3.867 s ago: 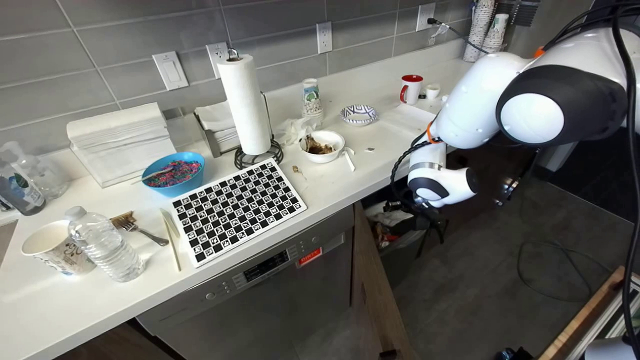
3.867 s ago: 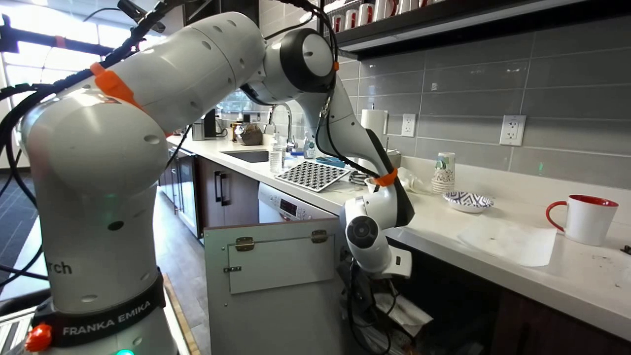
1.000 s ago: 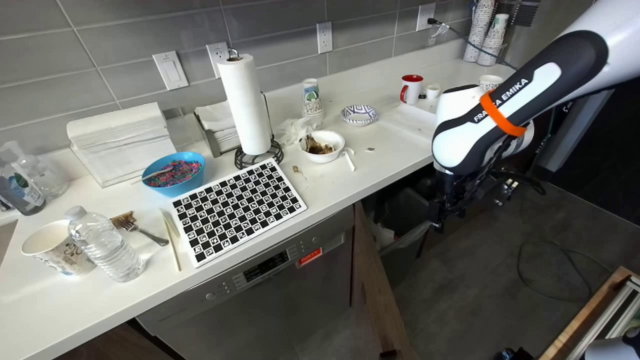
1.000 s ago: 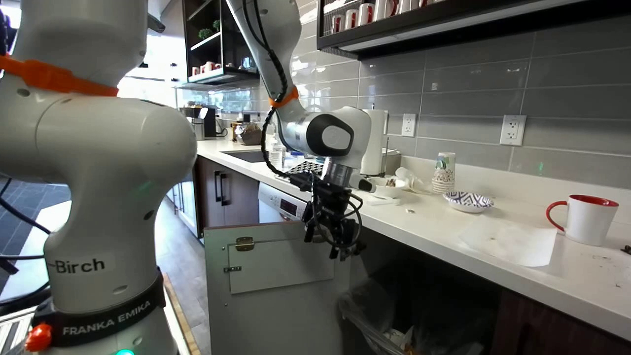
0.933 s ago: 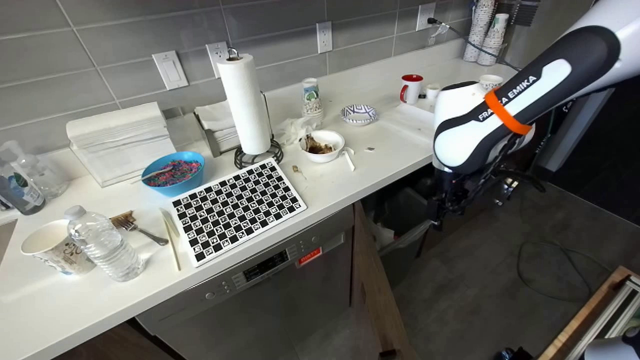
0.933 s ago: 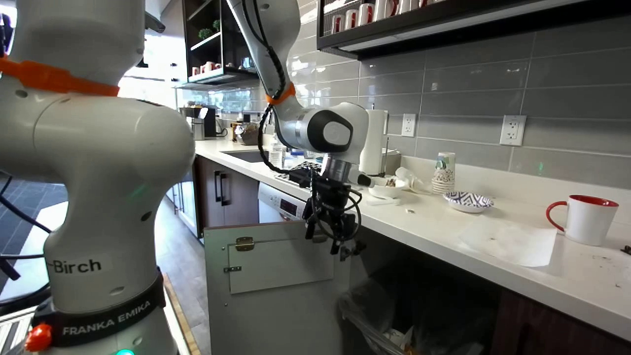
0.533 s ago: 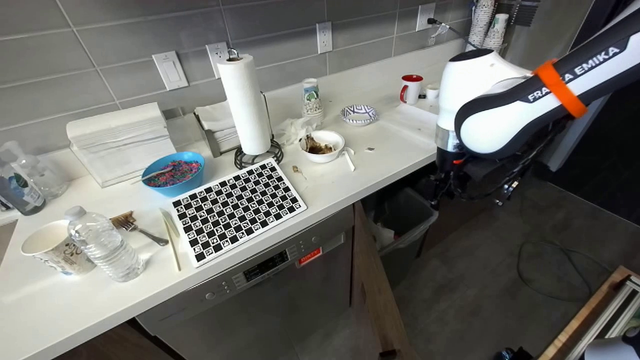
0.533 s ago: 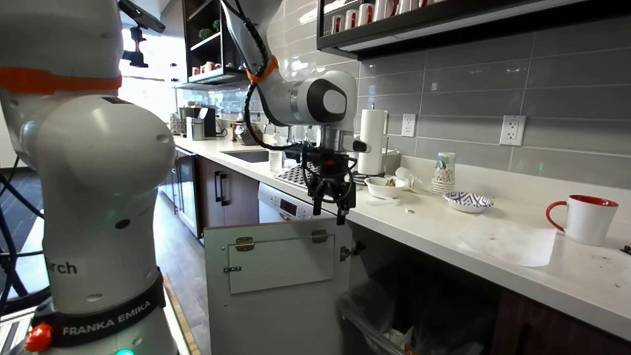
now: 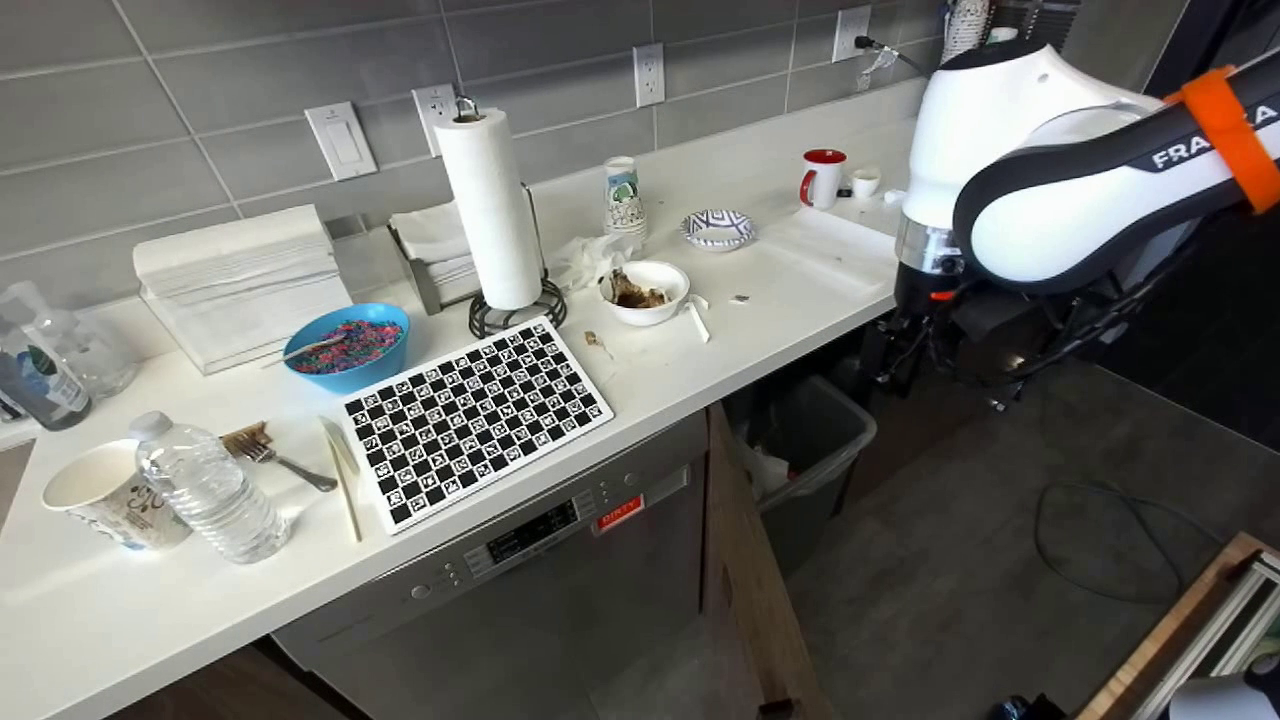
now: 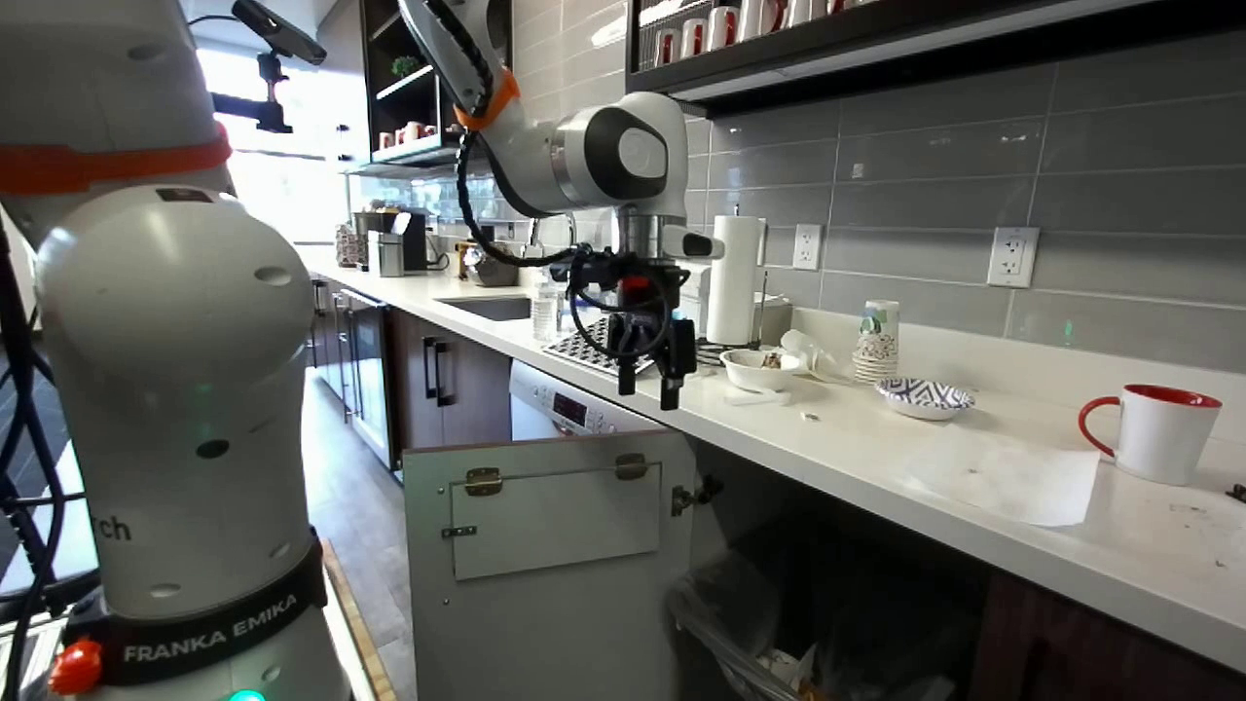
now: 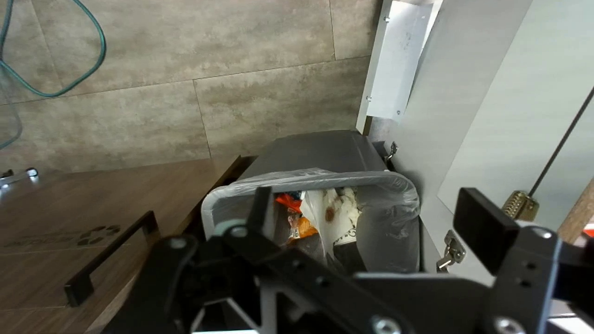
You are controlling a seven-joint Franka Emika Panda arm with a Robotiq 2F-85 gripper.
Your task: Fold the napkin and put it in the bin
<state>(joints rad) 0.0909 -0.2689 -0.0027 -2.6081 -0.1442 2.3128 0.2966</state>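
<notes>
In the wrist view, the fingers (image 11: 482,227) are spread apart at the bottom of the frame and are released. The gripper (image 10: 648,391) is pointed downward near the centre of the frame in an exterior view. The bin (image 11: 315,153), a smooth dark-grey wastebasket with rounded corners, is located at lower centre in the wrist view. It is fitted with a wrinkled, translucent liner (image 11: 398,189). Creased white paper (image 11: 320,206) with a brown stain is contained inside; whether it is the napkin cannot be told. The floor (image 11: 278,102) is finished in matte, mottled grey-beige tiles.

In an exterior view, a metal-faced dishwasher (image 9: 520,605) is installed beneath the flat white counter (image 9: 770,320). On the counter, left of centre, a rectangular checkered board (image 9: 480,425), a round blue bowl (image 9: 375,373) and a cylindrical paper towel roll (image 9: 492,215) are placed. The wall (image 9: 560,60) behind is clad in glossy grey rectangular tiles.
</notes>
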